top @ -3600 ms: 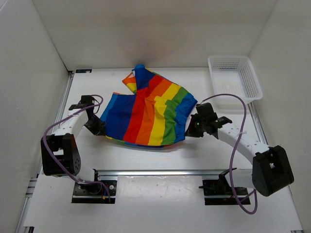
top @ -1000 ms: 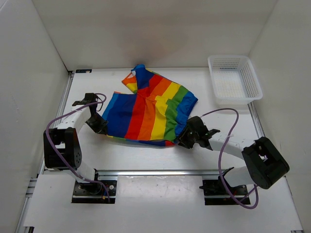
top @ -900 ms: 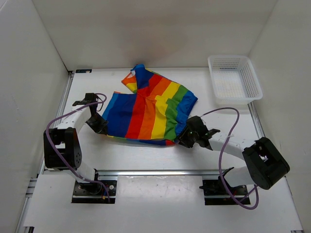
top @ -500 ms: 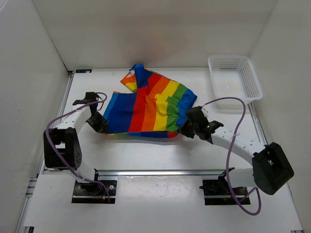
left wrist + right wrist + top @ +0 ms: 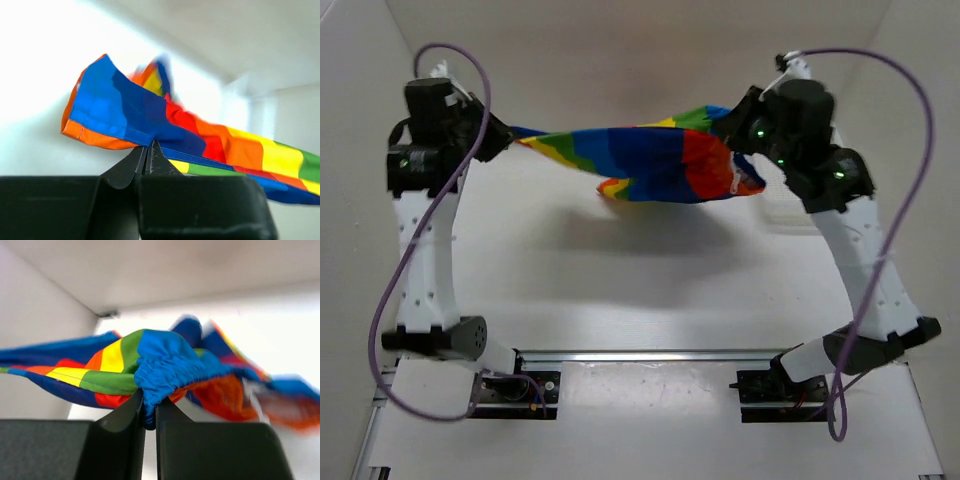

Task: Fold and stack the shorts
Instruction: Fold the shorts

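High over the table [image 5: 620, 290], shorts [image 5: 650, 160] hang stretched btwn arms, L fingers [image 5: 127, 167] & R fingers [image 5: 125, 415] each clamped on an edge.

Left arm [image 5: 420, 260] and right arm [image 5: 865, 255]: white links, black joints, looping purple cable [image 5: 386, 300] each; left gripper [image 5: 149, 148] and right gripper [image 5: 150, 401] black.

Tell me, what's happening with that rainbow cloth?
Left fingers and right fingers both shut on shorts. Shorts stretched midair between them. Nothing blocking.
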